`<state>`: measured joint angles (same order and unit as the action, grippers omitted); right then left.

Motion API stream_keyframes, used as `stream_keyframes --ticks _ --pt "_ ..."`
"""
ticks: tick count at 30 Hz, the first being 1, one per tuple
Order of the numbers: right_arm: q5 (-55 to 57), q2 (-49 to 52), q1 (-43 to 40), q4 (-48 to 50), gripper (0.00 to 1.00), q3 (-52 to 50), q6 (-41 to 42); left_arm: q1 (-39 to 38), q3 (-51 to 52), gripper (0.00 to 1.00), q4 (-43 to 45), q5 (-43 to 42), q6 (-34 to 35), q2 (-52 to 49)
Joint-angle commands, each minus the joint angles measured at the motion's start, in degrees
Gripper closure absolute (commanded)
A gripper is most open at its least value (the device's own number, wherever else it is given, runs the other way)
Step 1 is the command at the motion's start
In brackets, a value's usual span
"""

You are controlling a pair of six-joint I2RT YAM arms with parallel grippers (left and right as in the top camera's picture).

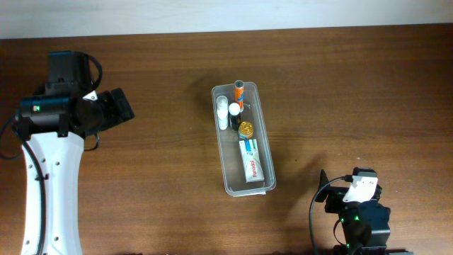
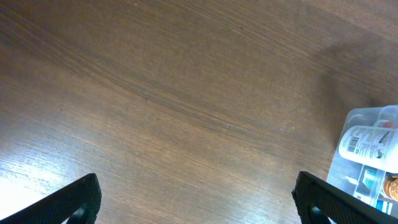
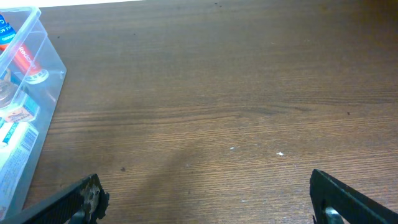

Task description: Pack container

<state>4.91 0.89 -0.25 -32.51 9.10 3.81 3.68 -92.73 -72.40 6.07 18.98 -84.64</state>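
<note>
Container [image 1: 225, 171] holds toothpaste tube [image 1: 251, 164] and small bottles [image 1: 223, 113]

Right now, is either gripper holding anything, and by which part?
Nothing is held. The left gripper and the right gripper are both open, with only brown wooden table between their jaws, away from the long clear plastic container.

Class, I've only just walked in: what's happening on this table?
Neither arm is handling anything. The left gripper and right gripper are both open and empty, set back from the clear container in the middle of the table. The container already holds a toothpaste tube, a white bottle, an orange tube and a small gold item. No loose items show, so the packing looks done.
</note>
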Motion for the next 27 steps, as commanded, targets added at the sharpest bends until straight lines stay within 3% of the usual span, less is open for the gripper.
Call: stream_keyframes --ticks 1,19,27 --pt "-0.13 -0.52 -0.15 0.22 0.02 -0.52 -0.42 0.24 -0.35 0.01 0.11 0.42 -1.07 0.22" --pt "-0.13 -0.52 -0.13 0.22 0.02 -0.52 -0.42 0.07 -0.35 0.01 -0.13 0.42 -1.07 1.6" --pt "-0.13 -0.52 -0.15 0.22 0.02 -0.52 -0.42 -1.42 5.53 0.01 0.94 6.86 -1.07 13.09"
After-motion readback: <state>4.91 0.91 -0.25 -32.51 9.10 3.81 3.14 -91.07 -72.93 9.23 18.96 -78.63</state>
